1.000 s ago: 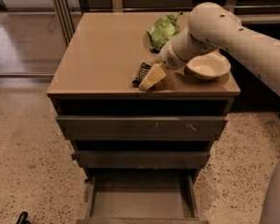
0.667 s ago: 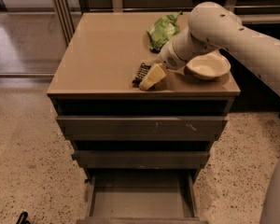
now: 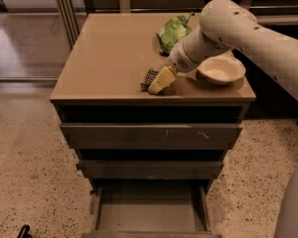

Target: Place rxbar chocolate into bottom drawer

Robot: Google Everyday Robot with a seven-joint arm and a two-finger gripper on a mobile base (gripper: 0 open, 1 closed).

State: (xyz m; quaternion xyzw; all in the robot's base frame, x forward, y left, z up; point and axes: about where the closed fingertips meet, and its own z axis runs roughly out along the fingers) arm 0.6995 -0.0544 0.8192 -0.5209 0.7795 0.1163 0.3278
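Speckled terrazzo floor (image 3: pixel 25 148) surrounds a grey-brown cabinet (image 3: pixel 109 58) with a flat tan top, seen from above and in front.

Camera view:
- A wrinkly green bag (image 3: pixel 173 32) lies at the upper right of the cabinet top.
- A pale empty bowl (image 3: pixel 221 72) sits near the right edge, below and right of the bag.
- The white arm (image 3: pixel 248 38) comes in from the right of the frame, passing over the gap between bag and bowl.
- The gripper (image 3: pixel 160 81) is angled down onto the cabinet top near its front edge, right of centre.
- The rxbar chocolate (image 3: pixel 147 78) is a dark wrapper with white lettering. It lies on the cabinet top, touching the gripper's left side and partly hidden by it.
- Cannot tell if the gripper actually holds the bar.
- Below the top, the top drawer (image 3: pixel 149 134) and middle drawer (image 3: pixel 149 168) show their flat fronts, each stepped slightly forward.
- The bottom drawer (image 3: pixel 151 214) is pulled well out at the lower centre of the frame, with its shallow tray bare.
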